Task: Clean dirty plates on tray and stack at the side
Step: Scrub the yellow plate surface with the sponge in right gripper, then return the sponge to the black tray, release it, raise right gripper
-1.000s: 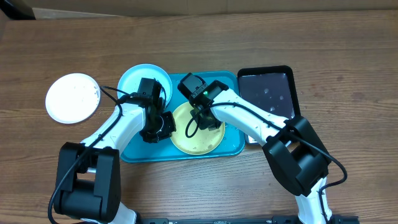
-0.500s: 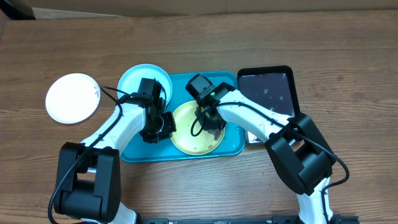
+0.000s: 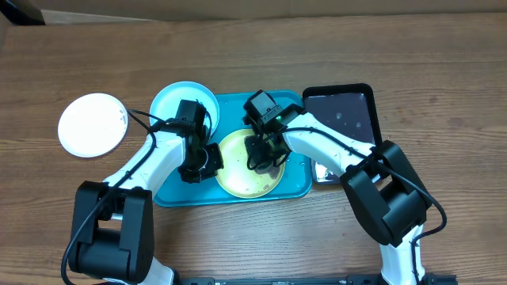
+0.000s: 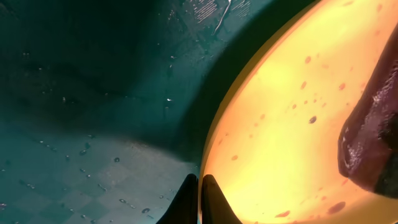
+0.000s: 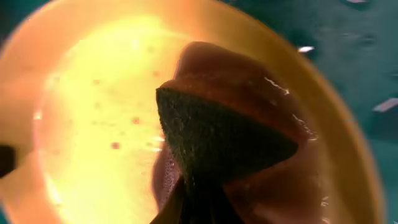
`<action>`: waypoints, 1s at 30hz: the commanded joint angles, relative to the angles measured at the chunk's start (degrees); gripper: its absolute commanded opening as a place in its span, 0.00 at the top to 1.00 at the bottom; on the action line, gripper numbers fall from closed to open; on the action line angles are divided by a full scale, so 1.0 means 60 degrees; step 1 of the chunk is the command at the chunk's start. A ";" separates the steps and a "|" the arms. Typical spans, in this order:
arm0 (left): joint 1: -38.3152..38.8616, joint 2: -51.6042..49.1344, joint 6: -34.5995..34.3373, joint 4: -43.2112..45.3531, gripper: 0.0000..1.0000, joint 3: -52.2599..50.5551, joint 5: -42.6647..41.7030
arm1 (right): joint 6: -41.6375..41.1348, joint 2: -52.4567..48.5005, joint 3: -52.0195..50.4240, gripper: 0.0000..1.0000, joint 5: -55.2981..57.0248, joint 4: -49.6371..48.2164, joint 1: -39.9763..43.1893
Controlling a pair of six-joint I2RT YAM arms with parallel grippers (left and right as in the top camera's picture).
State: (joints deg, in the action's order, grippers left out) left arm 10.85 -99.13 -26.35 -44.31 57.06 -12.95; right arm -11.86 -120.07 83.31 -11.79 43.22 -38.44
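Figure: both my grippers at the pale yellow plate [image 3: 236, 176] in the tray [image 3: 299, 187].

From the left: the white plate [image 3: 92, 124] lay alone on the table [image 3: 253, 47]. The light blue plate [image 3: 169, 100] sat over the tray's far left corner. My left gripper [image 4: 199, 200] was pinched shut on the pale yellow plate's rim. My right gripper [image 5: 194, 208] was clamped on a dark sponge [image 5: 224, 140], which pressed into that speckled plate. Just beside the tray, the black tray [image 3: 345, 101] held scattered droplets.
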 commanded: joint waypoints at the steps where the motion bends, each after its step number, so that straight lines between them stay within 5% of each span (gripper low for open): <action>1: 0.0073 -0.0102 0.0113 0.0040 0.96 -0.0011 -0.0029 | -0.0011 -0.0459 -0.0528 0.96 -0.2382 -0.0160 -0.0197; 6: 0.0073 -0.0102 0.0113 0.0040 0.96 -0.0011 -0.0029 | 0.0608 -0.0455 -0.0466 0.96 -0.4284 -0.0430 -0.0193; 14: 0.0073 -0.0102 0.0113 0.0025 0.96 -0.0011 -0.0025 | 0.1752 0.0080 0.1268 0.96 -0.4299 0.1053 0.0193; 27: 0.0073 -0.0102 0.0109 0.0058 0.95 -0.0011 -0.0029 | 0.1767 0.1366 0.2674 0.96 -0.0809 0.4390 0.3071; 30: 0.0073 -0.0102 0.0109 0.0087 0.84 -0.0011 -0.0025 | 0.1767 0.1351 0.2492 0.96 -0.0219 0.4641 0.3821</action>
State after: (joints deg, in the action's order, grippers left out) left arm 10.90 -99.13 -26.24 -44.10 57.06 -12.91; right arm -1.69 -112.86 98.59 -20.32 70.43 -19.25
